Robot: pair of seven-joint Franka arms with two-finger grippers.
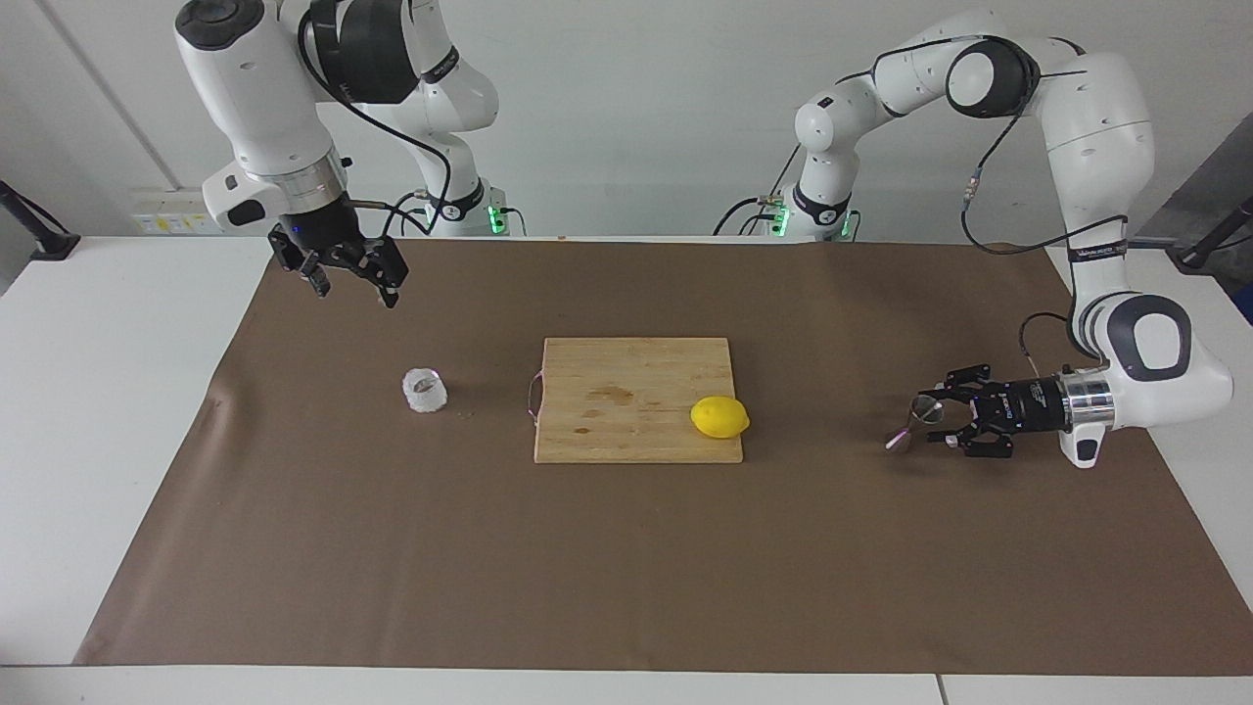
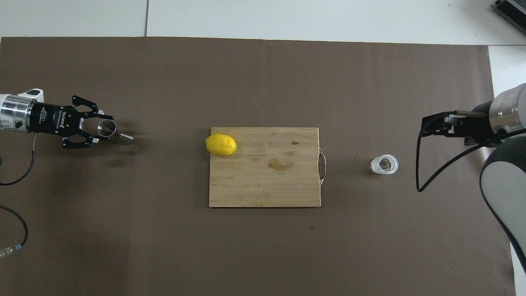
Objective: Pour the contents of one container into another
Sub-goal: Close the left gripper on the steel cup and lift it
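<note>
The clear faceted glass tumbler [image 1: 424, 392] stands upright on the brown mat toward the right arm's end of the table; it also shows in the overhead view [image 2: 384, 164]. My right gripper [image 1: 356, 291] hangs open and empty well above the mat, beside the tumbler and apart from it; the overhead view shows it too [image 2: 429, 125]. The metal jigger [image 1: 901, 437] is toward the left arm's end, tilted with its upper cone toward my left gripper [image 1: 930, 419]. That gripper lies low and level, closing on the upper cone; both appear from above, the jigger [image 2: 123, 137] and the gripper [image 2: 102, 129].
A wooden cutting board [image 1: 626, 382] with a metal handle lies mid-table, bearing faint stains. A yellow lemon [image 1: 719, 417] sits on its edge toward the left arm's end. The brown mat [image 1: 626, 568] covers most of the white table.
</note>
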